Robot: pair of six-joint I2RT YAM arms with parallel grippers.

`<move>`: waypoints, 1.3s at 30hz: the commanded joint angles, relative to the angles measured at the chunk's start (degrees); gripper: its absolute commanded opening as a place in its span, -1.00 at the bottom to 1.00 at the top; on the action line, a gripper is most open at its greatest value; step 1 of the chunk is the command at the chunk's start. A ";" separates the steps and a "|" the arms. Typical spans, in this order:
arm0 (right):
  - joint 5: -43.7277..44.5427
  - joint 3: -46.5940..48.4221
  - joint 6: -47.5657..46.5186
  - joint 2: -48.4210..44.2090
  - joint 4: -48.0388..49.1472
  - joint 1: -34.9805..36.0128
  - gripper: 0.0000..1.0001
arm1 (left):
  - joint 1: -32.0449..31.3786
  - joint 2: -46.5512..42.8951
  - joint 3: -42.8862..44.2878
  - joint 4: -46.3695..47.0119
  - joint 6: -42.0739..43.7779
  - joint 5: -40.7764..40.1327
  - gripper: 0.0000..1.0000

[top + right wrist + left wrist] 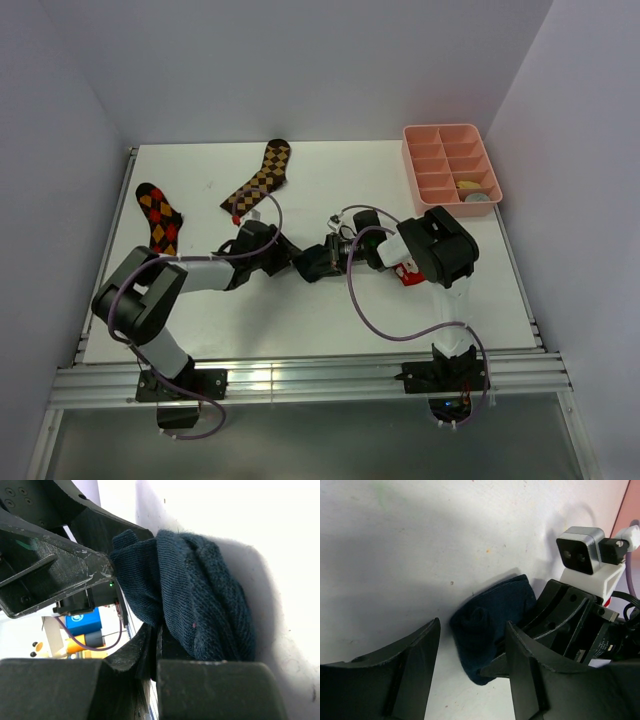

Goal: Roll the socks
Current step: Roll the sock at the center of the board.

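Note:
A dark navy sock [200, 595] lies bunched into a loose roll on the white table, and my right gripper [159, 645] is shut on its near end. In the left wrist view the same navy sock [490, 622] sits between the tips of my left gripper [473, 623]. The left jaws stand apart around it, the right-hand one close against the cloth. Both grippers meet at mid-table, left gripper [310, 263] facing right gripper [340, 252]. A yellow sock [467, 184] and a grey sock [480, 197] lie in the pink tray.
The pink compartment tray [436, 150] stands at the back right. Two long argyle socks lie at the back left, one brown [260, 178] and one black, red and orange [160, 215]. A red and white thing [408, 272] shows under the right arm.

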 commanded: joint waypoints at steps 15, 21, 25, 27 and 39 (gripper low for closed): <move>11.08 0.00 -12.98 -8.29 -15.36 0.03 -0.78 | -1.17 5.04 5.15 -4.81 1.31 -0.37 -0.99; 26.37 0.36 -23.78 -20.83 -25.90 6.25 -0.37 | -1.52 3.81 9.36 -14.02 4.74 -1.87 -0.99; 45.94 -0.26 -30.03 -28.41 -28.72 13.47 -0.24 | -1.79 3.10 11.22 -17.12 6.32 -4.15 -0.99; 50.72 -1.92 -32.05 -30.96 -27.59 15.76 -0.21 | -1.88 3.01 11.92 -18.69 6.94 -4.42 -0.99; 66.82 -2.72 -43.13 -30.80 -22.49 27.54 -0.07 | -2.14 4.24 14.82 -22.04 8.61 -3.45 -0.99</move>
